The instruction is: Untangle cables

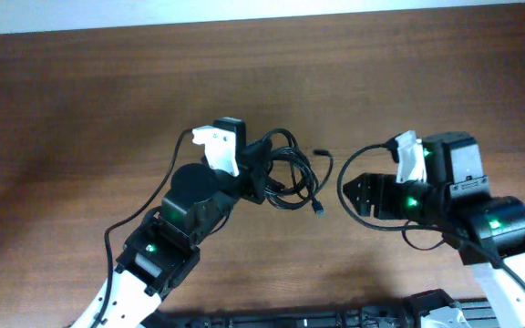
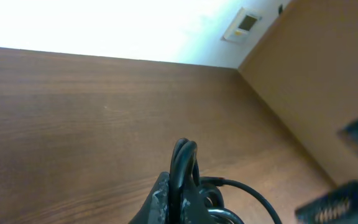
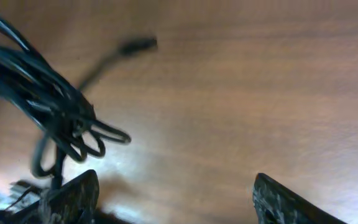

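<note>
Overhead downward; close wrist views sharing cables [image 3: 58, 102]

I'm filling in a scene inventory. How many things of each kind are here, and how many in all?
Grippers: 2 (left gripper, right gripper)
Tangled bundle of cables: 1 (the number of separate cords cannot be told)
Table: 1
Total: 4

2 robot arms are counted at 1 wooden table [image 1: 80, 100]: 1 left arm [image 1: 153, 246] and 1 right arm [image 1: 499, 228]. 2 grippers are seen, 1 left gripper [image 1: 264, 171] and 1 right gripper [image 1: 355, 195]. 1 tangled bundle of cables [image 1: 294, 169] is counted; its cords cannot be numbered. 2 plug ends [image 1: 319, 151] are made out, and 1 wall plate [image 2: 243, 24].
</note>
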{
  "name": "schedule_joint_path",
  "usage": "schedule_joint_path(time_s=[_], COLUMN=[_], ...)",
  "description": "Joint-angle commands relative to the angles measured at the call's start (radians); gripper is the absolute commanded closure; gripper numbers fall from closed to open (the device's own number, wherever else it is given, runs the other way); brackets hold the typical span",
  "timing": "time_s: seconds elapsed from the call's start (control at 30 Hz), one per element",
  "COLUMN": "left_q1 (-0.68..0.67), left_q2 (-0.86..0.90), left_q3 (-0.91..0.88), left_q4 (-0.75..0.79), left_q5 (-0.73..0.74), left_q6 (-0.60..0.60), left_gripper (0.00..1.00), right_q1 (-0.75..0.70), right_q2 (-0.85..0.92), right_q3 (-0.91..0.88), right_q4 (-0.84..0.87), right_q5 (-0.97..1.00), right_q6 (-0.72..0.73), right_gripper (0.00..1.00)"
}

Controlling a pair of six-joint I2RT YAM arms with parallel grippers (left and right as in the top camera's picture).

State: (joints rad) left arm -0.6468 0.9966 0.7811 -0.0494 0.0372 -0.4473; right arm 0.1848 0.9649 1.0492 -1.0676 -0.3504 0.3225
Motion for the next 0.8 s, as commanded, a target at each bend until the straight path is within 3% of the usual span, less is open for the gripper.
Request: schedule_joint_path(time_s=[0.0, 0.33, 0.5, 0.77], left_q1=[0.002, 0.002, 0.002, -0.013], left_q2=[-0.018, -0.017, -0.014, -0.006], left_q3=[0.019, 0.019, 0.019, 0.019], left_q4=[0.013, 0.054, 0.155, 0.222], left_q5=[0.062, 0.129, 0.267, 0.326], left_q6=[0.049, 0.088, 0.105, 0.105], left_gripper=[1.00, 1.00, 1.00, 1.00], right_q1=[0.005, 0.005, 0.005, 0.005], right_q2=[-0.024, -0.063, -0.062, -0.062], right_q3=[0.072, 0.109, 0.109, 0.109], right_q4=[0.000, -0.042, -0.018, 0.033], right_q5=[0.074, 0.064, -0.149, -0.231], right_q6=[-0.130, -0.341, -0.496, -0.525], right_gripper=[0.22, 0.18, 0.18, 0.14])
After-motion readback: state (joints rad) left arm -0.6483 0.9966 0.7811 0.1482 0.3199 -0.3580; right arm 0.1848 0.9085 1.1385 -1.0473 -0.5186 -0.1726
